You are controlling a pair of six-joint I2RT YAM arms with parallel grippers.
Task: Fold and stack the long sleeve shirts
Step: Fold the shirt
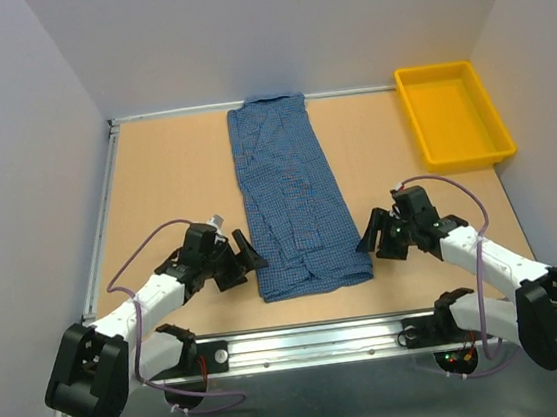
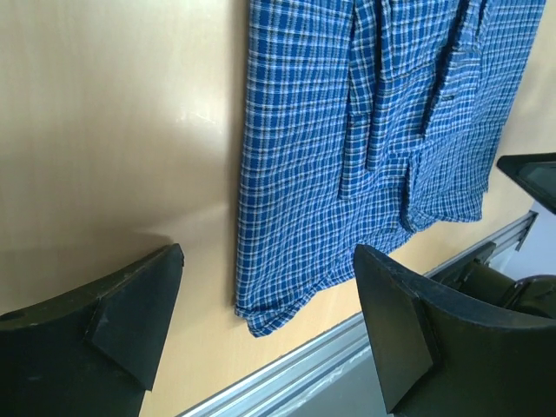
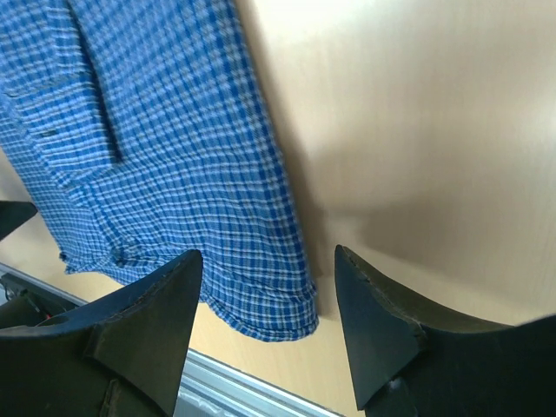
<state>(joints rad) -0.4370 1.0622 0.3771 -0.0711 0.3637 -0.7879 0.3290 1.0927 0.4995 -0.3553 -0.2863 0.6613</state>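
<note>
The blue check shirt (image 1: pixel 293 202) is lying in the middle of the table (image 1: pixel 175 180) as a long narrow strip. Its sleeves are tucked in, and it is running from the far edge to just short of the near rail. The left hand (image 1: pixel 244 257) is hovering just beside its near left corner, jaws standing wide and gripping nothing. The right hand (image 1: pixel 374 238) is waiting just off the near right corner, also parted and empty. The cloth is looking thin, light and limp, so it is likely to sag and slip over the smooth wood. Pinching all layers at both near corners seems the safest hold. I am counting one shirt, two hands and one yellow tray (image 1: pixel 449 114).
</note>
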